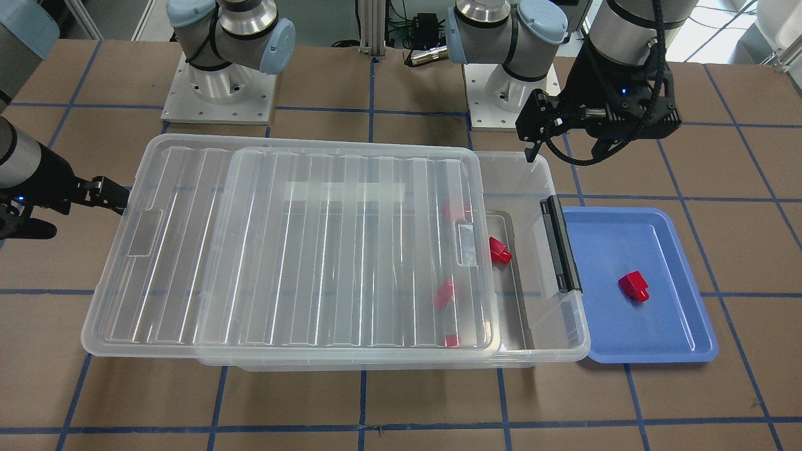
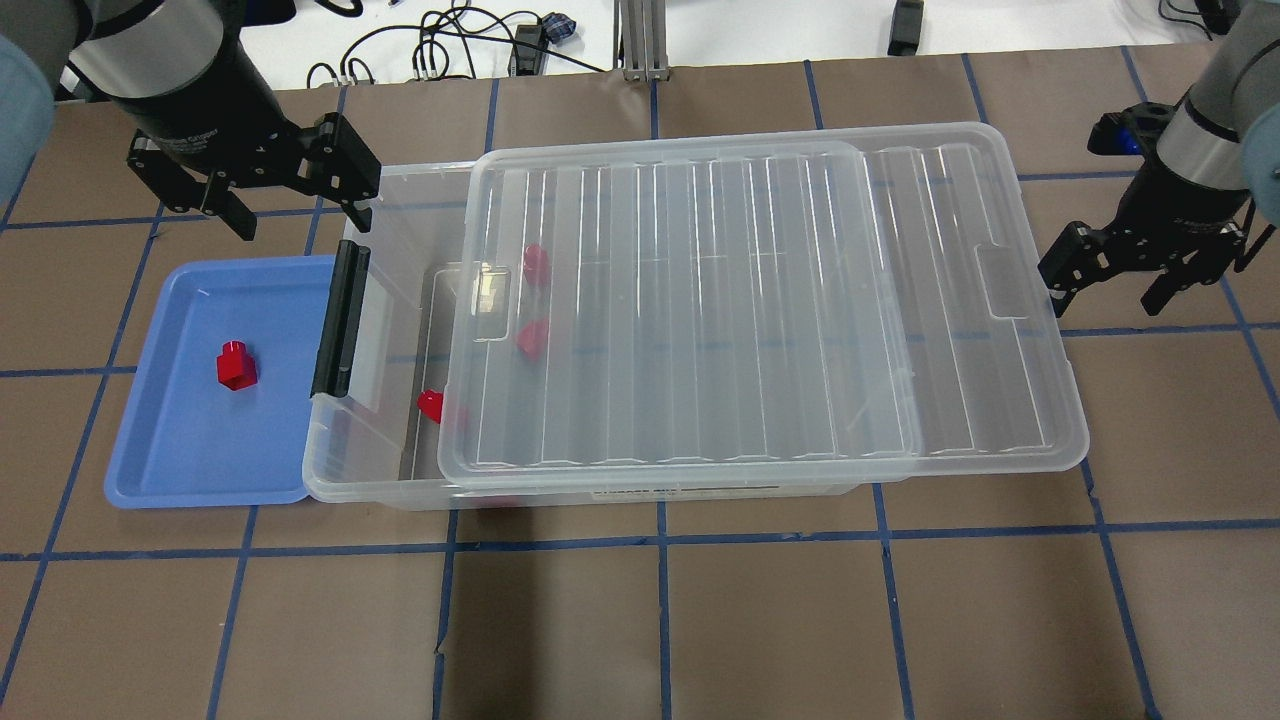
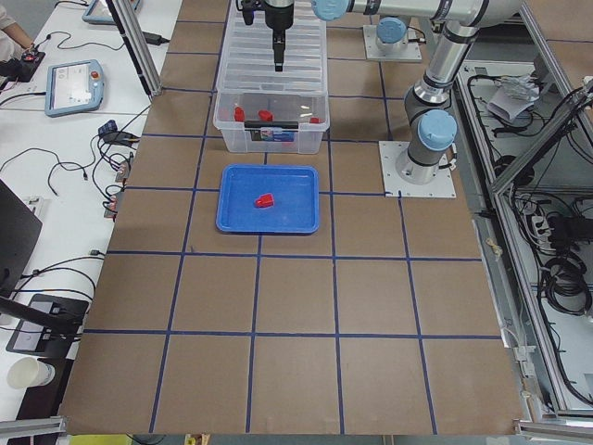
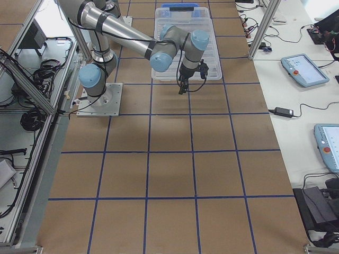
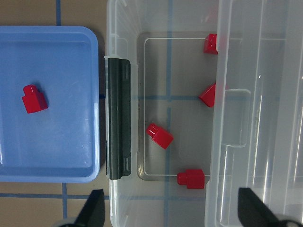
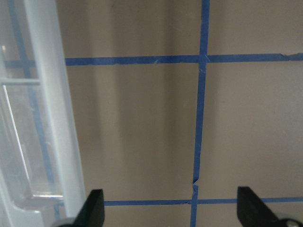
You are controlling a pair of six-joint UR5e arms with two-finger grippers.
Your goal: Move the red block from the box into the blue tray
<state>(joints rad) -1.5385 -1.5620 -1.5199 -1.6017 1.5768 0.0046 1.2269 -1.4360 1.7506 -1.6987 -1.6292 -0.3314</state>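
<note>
**One block in the tray, four more waiting in the box**

There is a red block lying in the tray, toward its left half, clear of the rim and touching nothing else. So one delivery looks done. The tray sits just beside the latch end of the box, well in from the table's left edge.

The lid is slid toward the right and overhangs that end, so only a strip of the box by the latch is open. The left wrist view shows four blocks in there. One lies fully in the open, and another sits at the near edge of the box floor. Two more, and, are tucked half under the lid's edge.

The left gripper hovers above the open strip, toward the box's far corner, with its jaws spread and nothing between them. The right gripper hangs off the lid's right end over bare table, also spread and empty.

If every block has to go across, I'd call this roughly a fifth of the way. The open-lying one looks the easiest pick.

Through the ribbed lid the covered blocks are only red smudges. Whether more lie further under the lid, I cannot tell. The side views are too small to help.
</note>
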